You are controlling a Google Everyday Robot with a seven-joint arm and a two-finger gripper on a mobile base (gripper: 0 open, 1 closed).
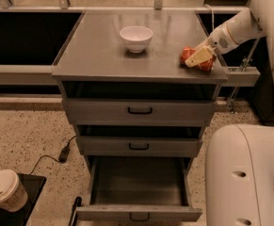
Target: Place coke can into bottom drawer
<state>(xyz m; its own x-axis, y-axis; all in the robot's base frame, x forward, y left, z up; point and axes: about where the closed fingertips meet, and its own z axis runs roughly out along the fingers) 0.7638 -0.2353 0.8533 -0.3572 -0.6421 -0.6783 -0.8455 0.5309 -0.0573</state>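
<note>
The coke can (191, 56), red-orange and dented, lies on its side near the right front edge of the grey cabinet top (103, 55). My gripper (198, 58) reaches in from the right and sits over the can, with a pale yellow finger (200, 56) laid across it. The bottom drawer (139, 187) is pulled out and open, its inside bare, with a small black handle on its front.
A white bowl (136, 37) stands at the middle of the cabinet top. The two upper drawers (139, 111) are pushed in. My white base (247, 178) is at the lower right. A lidded paper cup (4, 192) sits on a black surface at the lower left.
</note>
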